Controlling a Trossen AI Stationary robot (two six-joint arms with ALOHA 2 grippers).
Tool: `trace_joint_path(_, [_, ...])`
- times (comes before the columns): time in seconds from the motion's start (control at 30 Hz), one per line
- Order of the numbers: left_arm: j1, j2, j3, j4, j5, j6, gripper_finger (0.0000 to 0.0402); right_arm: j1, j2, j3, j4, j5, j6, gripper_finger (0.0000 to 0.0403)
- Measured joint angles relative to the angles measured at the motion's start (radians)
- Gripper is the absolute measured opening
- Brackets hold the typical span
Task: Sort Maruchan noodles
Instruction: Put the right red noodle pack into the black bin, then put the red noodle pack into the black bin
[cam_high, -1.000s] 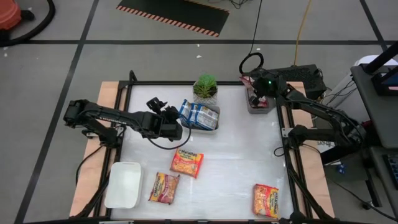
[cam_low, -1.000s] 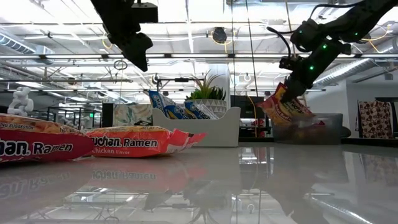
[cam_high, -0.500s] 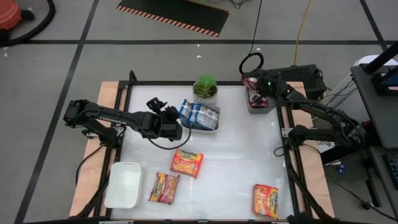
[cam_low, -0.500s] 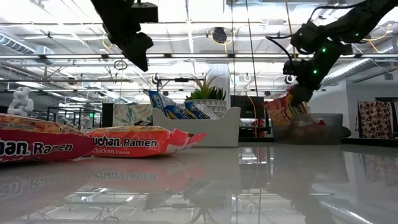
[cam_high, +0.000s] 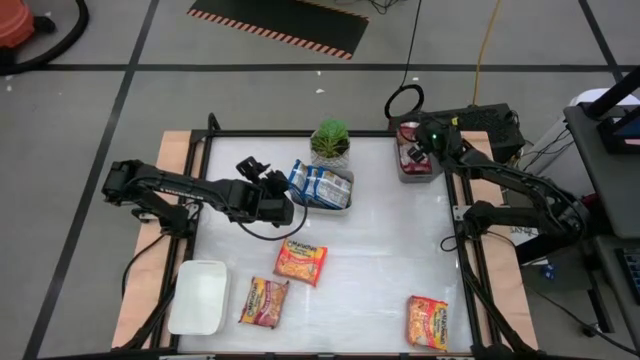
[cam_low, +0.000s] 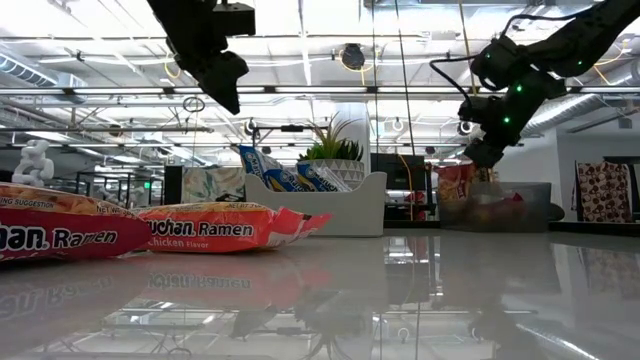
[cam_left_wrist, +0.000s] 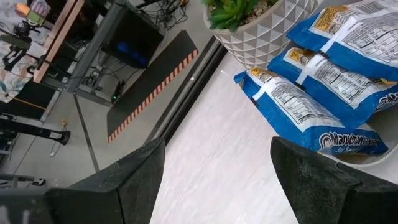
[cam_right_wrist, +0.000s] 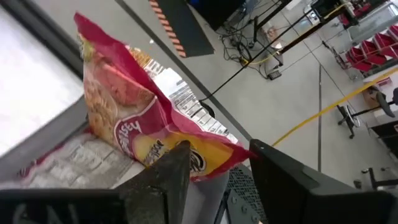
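The right gripper (cam_high: 424, 143) hovers over the grey tray (cam_high: 414, 172) at the surface's one o'clock corner, fingers parting around a pink-red packet (cam_right_wrist: 134, 127) standing on edge in it. Best to open fully, then lift straight up so nothing drags out. The right wrist view shows that packet between the fingers; overhead it is only partly covered. The left gripper (cam_left_wrist: 214, 171), fingers apart and empty, waits by the blue packets (cam_left_wrist: 339, 74). Loose packets (cam_high: 301, 261) lie toward six o'clock.

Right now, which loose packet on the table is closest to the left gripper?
The orange-red packet mid-table, just below the left gripper in the high view. The pink-red packet beside the white tray and the corner packet lie farther off.
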Motion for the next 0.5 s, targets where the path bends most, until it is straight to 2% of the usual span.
trace_joint_path(0.4, [0.000,0.000,0.000,0.006,0.003,0.017,0.0296,0.021,-0.014,0.000,0.044,0.000,0.030,0.0160])
trace_joint_path(0.5, [0.000,0.000,0.000,0.006,0.051,0.024,0.0296,0.035,-0.045,0.000,0.051,0.000,0.031,0.0160])
